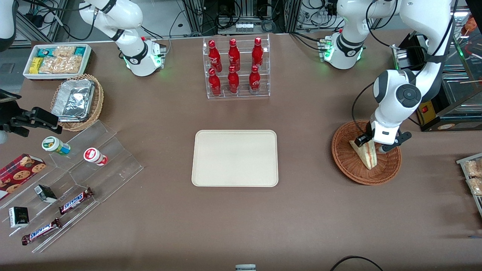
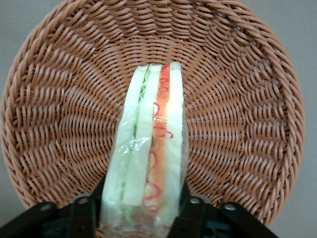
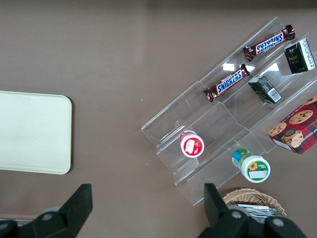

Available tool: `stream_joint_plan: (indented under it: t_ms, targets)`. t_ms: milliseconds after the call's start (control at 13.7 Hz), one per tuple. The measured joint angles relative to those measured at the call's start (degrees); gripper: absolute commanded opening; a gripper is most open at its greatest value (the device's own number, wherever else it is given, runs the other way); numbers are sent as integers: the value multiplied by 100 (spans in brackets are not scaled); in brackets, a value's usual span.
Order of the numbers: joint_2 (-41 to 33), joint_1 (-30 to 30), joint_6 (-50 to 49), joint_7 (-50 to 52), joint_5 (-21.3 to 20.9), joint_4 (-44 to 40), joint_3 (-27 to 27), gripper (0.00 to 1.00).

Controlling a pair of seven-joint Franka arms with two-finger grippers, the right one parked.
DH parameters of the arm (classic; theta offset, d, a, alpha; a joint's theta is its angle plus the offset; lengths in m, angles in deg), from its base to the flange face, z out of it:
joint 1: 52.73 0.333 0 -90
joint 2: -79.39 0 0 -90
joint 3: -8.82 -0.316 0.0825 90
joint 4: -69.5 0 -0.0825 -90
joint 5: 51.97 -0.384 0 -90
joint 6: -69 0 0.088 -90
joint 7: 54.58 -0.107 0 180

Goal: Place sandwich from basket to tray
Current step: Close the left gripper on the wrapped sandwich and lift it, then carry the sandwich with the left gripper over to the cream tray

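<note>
Sandwich (image 2: pixel 148 148): stood on edge in the basket (image 1: pixel 344 158), triangular wedge of pale bread in clear crinkled wrap, green layer and red-orange stripe showing along the cut face.
Gripper (image 1: pixel 370 146): lowered into the basket, one black finger beside each bread face, closing on the sandwich's thick end.
Progress: grasp not yet made; lift not yet evident, since the wedge looked seated on the weave; carry and set-down left to do.
Basket: round, shallow, reddish-brown wicker with tight ribbed weave and a thicker braided rim; sat on the desk (image 1: pixel 308 210) toward the working arm's end.
Tray (image 1: pixel 211 177): flat cream rectangle, rounded corners, low rim, smooth matte surface, nothing on it; lay mid-desk, well apart from the basket.
Handling: soft bread under slick film, likely to squash or slip under a hard squeeze.
Surroundings: clear rack of red bottles (image 1: pixel 235 66) farther from the front camera than the tray; brown matte desk cover.
</note>
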Motion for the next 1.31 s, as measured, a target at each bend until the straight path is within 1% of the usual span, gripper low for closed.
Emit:
stream_joint_plan:
  t_ms: [219,292,365,583,729,875,1021,1094,1312]
  targets:
    - [-41,22,-90,0,-14,-28,0,0]
    - [-100,24,-287,3,-14,-108,0,0]
    - [-199,23,-662,4,-14,-282,8,0]
    - [-563,-133,-2310,40,-9,-1197,89,0]
    - [-701,-493,-3087,219,3,-1844,124,0]
    - [-712,-940,-3454,413,97,-2315,154,0]
    - [-647,-1378,-3505,563,411,-2605,175,0]
    - [-577,-1614,-3505,616,497,-2724,181,0]
    - [-162,-2376,-3504,901,540,-3127,195,0]
